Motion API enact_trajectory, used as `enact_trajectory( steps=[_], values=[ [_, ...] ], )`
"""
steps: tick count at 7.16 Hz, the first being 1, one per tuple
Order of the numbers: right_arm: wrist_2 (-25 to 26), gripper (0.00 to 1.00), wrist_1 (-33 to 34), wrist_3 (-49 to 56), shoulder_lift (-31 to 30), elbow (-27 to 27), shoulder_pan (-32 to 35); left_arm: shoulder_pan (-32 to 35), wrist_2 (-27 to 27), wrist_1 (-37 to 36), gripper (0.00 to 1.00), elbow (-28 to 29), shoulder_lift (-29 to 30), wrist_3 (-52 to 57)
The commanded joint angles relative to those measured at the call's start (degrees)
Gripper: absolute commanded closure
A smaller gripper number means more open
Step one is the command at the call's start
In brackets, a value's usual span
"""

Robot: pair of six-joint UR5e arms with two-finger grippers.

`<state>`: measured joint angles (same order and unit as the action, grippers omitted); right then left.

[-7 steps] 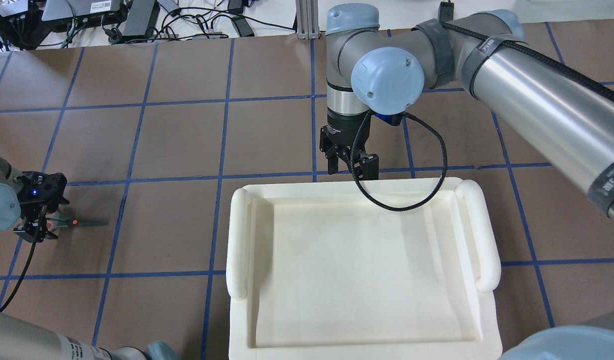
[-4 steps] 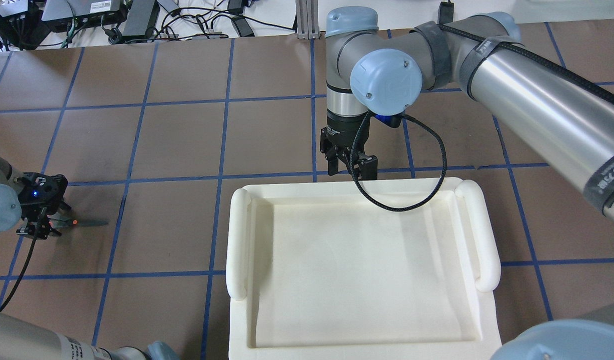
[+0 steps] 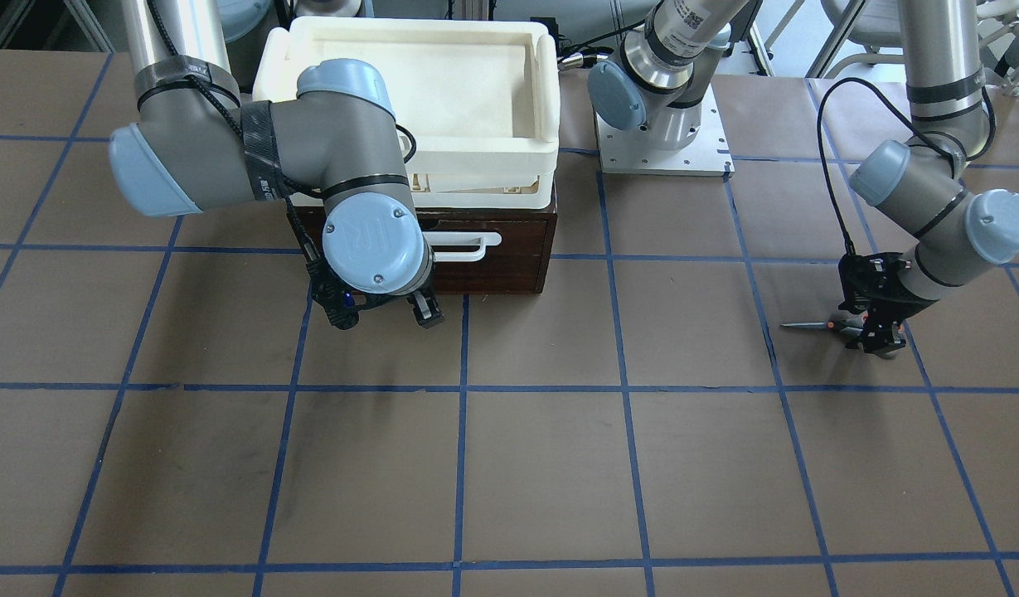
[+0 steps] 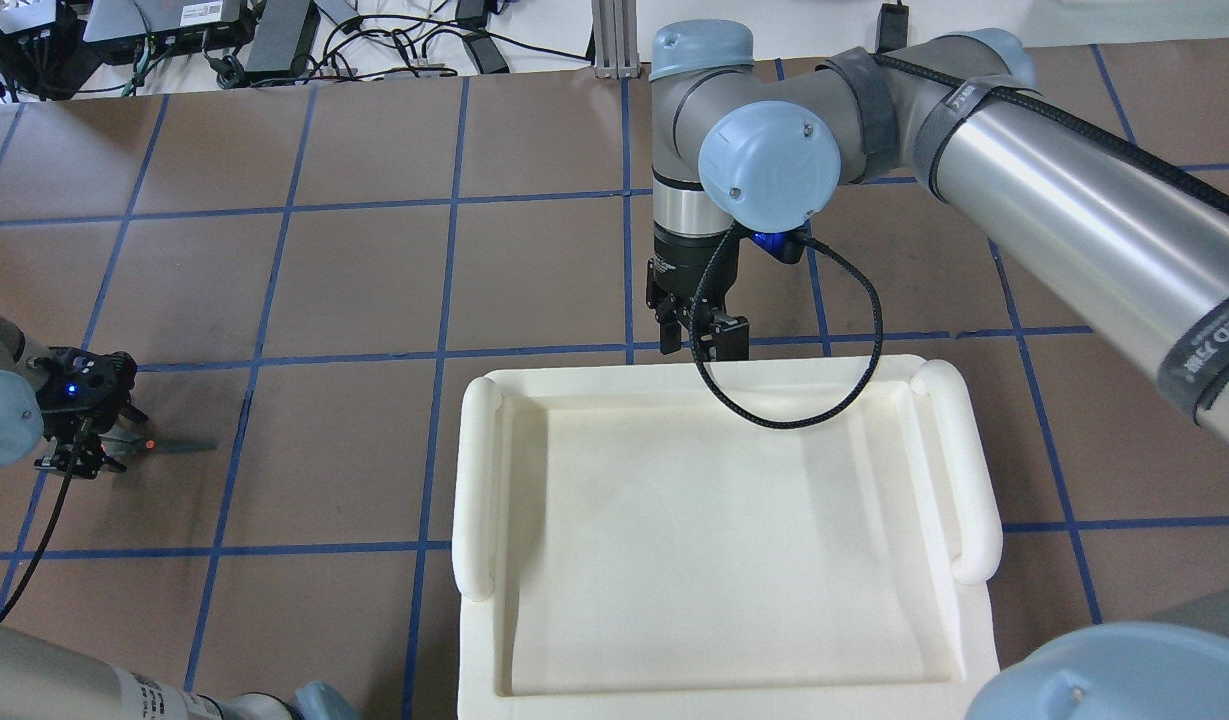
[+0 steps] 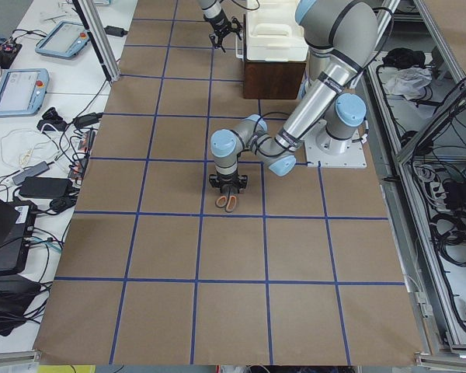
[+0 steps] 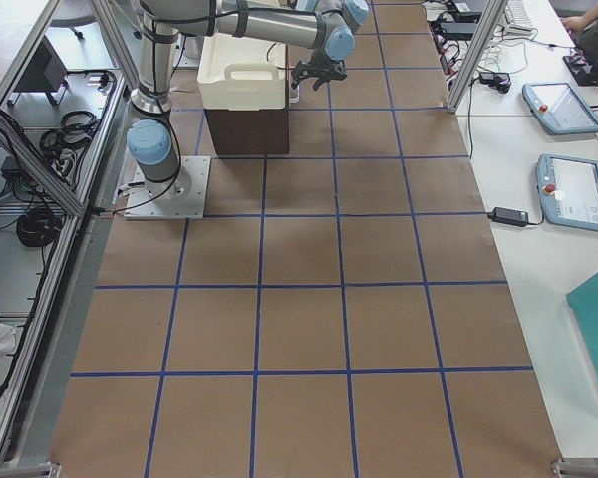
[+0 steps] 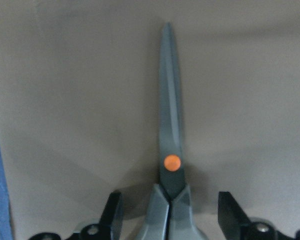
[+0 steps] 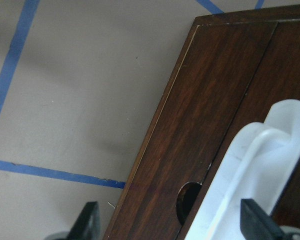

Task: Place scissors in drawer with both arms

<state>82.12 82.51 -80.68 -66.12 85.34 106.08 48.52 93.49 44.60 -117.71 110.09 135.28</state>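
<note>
The scissors (image 7: 170, 125) lie flat on the brown table, blades pointing away from my left gripper (image 7: 171, 217). That gripper is open, with a finger on each side of the grey handles and not touching them. The scissors also show at the far left of the overhead view (image 4: 164, 444), under the left gripper (image 4: 99, 442), and in the front view (image 3: 812, 326). The dark brown drawer (image 3: 492, 240) is closed, its white bar handle (image 3: 463, 246) facing forward. My right gripper (image 3: 382, 315) is open and empty, just in front of the drawer, and its wrist view shows the handle (image 8: 250, 170) beside one fingertip.
A white plastic tray (image 3: 410, 91) sits on top of the drawer cabinet and hides it in the overhead view (image 4: 724, 690). The left arm's base plate (image 3: 662, 149) stands beside the cabinet. Blue tape lines grid the table. Cables and tablets lie beyond the table's far edge.
My left gripper has sunk a little lower over the scissors' handles. My right wrist has barely moved. The scissors and the drawer have not moved.
</note>
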Motion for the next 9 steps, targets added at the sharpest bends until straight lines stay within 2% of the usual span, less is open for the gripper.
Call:
enact_trajectory(
  steps=[1,5,7,9],
  values=[
    [0.06,0.0,-0.25,-1.06,0.29,0.0,0.0,-0.09,-2.0,-0.56,0.29,-0.41,0.04,1.48],
    [0.14,0.0,-1.66,-1.06,0.21,-0.09,-0.09,-0.44,-1.47,-1.71,0.29,-0.76,0.04,1.3],
    [0.41,0.0,-1.48,-0.98,0.29,-0.09,-0.09,-0.53,-1.47,-1.71,0.33,-0.76,-0.05,1.3],
    [0.5,0.0,-1.39,-0.98,0.47,-0.09,-0.09,-0.53,-0.16,-1.71,0.62,-0.76,-0.13,0.95]
  ],
)
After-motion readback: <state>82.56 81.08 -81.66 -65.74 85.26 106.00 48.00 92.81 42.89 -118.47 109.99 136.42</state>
